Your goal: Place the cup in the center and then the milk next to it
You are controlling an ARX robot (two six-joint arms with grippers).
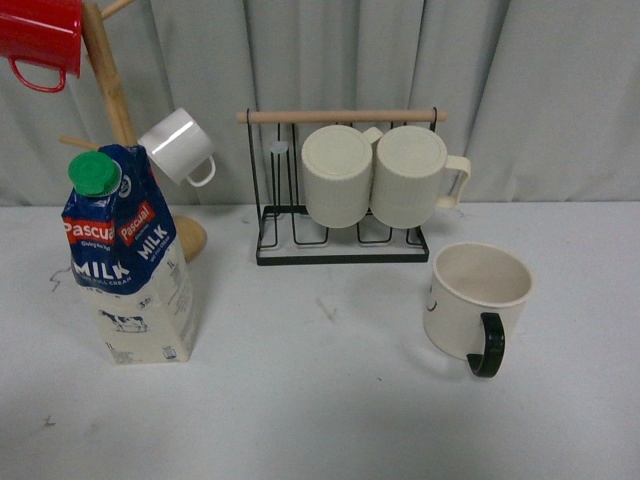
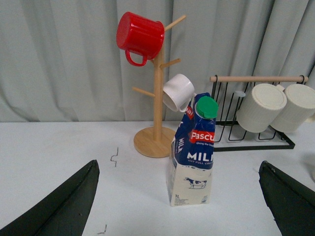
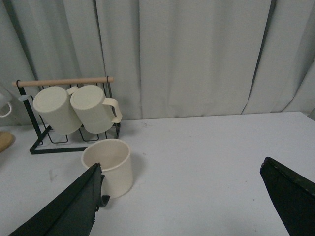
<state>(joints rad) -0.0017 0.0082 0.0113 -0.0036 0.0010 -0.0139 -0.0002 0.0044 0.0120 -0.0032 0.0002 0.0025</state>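
Note:
The cup (image 1: 473,297), a smooth cream mug with a black handle, stands upright at the right of the table; it also shows in the right wrist view (image 3: 110,164). The milk (image 1: 125,255), a blue and cream carton with a green cap, stands at the left; it also shows in the left wrist view (image 2: 194,155). Neither arm shows in the front view. My left gripper (image 2: 179,201) is open, its jaws wide apart, short of the carton. My right gripper (image 3: 182,201) is open, still short of the cup.
A black wire rack (image 1: 340,225) with a wooden bar holds two ribbed cream mugs (image 1: 385,172) at the back centre. A wooden mug tree (image 1: 110,90) at the back left carries a red mug (image 1: 38,35) and a small white mug (image 1: 178,145). A grey curtain hangs behind.

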